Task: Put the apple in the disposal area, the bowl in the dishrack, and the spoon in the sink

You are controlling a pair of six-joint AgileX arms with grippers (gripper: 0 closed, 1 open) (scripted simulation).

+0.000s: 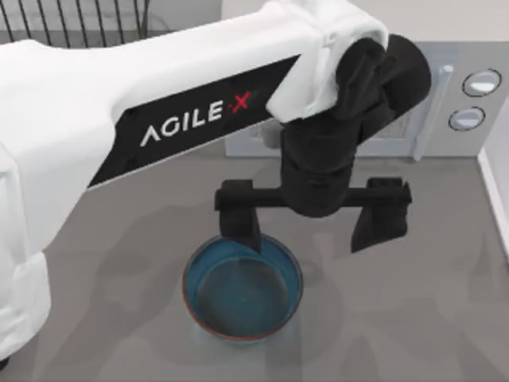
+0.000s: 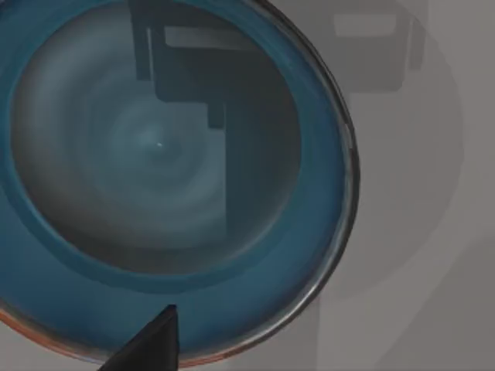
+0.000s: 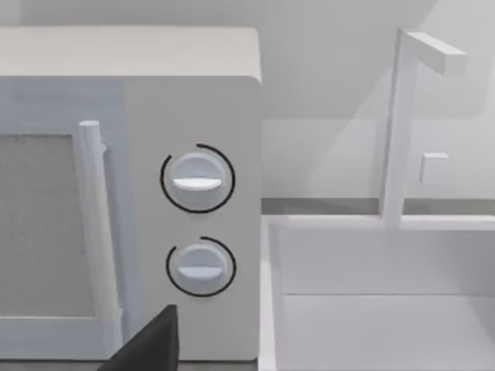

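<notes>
The bowl (image 1: 242, 290) sits on the grey table, blue-teal inside with a thin reddish-brown rim. My left gripper (image 1: 308, 243) hangs open just above it. One finger (image 1: 242, 223) is over the bowl's far rim and the other (image 1: 382, 219) is out past its right side. Up close, the left wrist view looks into the bowl (image 2: 155, 154), with the gripper's shadow across its inside. The black wire dishrack (image 1: 79, 20) is at the far left. The sink (image 3: 371, 309) is at the table's right side. The apple and the spoon are out of view.
A white microwave (image 1: 445, 103) with two knobs stands behind the left gripper, also seen in the right wrist view as the microwave (image 3: 155, 216). A white faucet (image 3: 398, 124) rises behind the sink. A dark edge of my right gripper (image 3: 151, 344) faces them.
</notes>
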